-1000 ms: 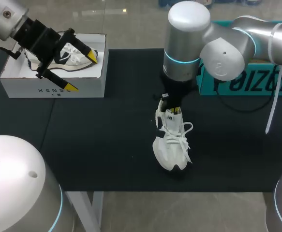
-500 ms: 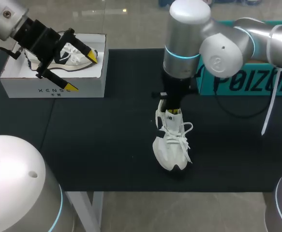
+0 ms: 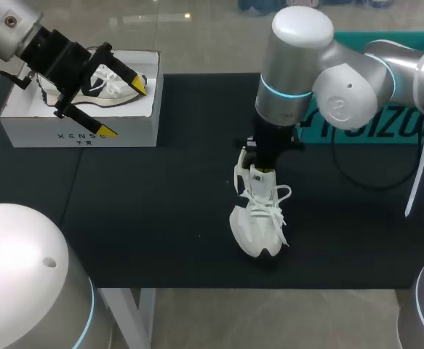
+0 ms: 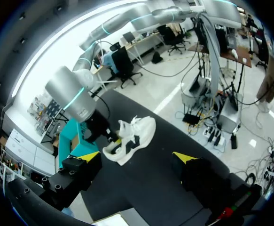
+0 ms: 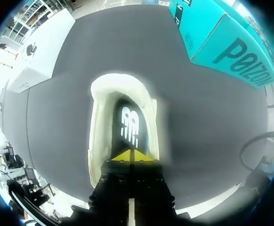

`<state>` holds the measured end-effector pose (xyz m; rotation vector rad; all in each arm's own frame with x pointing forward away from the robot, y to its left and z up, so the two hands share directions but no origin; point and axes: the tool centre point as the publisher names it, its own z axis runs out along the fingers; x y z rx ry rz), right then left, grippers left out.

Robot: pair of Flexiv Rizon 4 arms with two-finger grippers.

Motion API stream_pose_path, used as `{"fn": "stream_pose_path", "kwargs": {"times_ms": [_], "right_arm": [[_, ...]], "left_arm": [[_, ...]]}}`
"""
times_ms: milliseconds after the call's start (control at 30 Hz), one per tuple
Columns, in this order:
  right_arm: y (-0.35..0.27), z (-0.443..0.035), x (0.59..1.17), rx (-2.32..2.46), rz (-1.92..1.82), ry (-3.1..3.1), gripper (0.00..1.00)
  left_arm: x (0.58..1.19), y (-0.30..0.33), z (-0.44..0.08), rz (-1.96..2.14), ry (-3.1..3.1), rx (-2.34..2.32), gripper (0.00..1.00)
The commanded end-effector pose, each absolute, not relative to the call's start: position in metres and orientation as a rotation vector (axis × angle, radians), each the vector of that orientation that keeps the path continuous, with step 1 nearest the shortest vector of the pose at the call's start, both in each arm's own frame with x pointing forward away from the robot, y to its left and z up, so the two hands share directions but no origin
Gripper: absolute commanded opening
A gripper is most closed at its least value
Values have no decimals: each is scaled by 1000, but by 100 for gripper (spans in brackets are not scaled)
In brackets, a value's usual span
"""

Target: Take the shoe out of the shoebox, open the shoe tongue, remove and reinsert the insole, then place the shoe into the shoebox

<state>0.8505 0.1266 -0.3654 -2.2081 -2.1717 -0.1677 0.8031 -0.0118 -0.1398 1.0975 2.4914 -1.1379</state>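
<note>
Both my right fingers (image 5: 129,154) press together inside the white lace-up sneaker (image 3: 255,222). Left of it, my left fingers (image 3: 124,108) gape above the white cardboard shoebox (image 3: 37,131).

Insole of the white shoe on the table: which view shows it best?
The right wrist view: it looks straight down into the shoe, showing the dark insole inside. The head view has the shoe's opening hidden under the right arm. The left wrist view shows only the shoe's outside.
</note>
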Motion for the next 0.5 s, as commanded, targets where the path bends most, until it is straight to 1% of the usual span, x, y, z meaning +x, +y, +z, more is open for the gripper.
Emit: {"fn": "stream_pose_path", "kwargs": {"times_ms": [33,500], "right_arm": [[122,-365,842,-2203,-193,-2165,0],[134,-365,840,-2147,-176,-2206,0]], "left_arm": [[803,-12,-139,-1132,2495,1099,100],[803,-12,-139,-1132,2495,1099,100]]}}
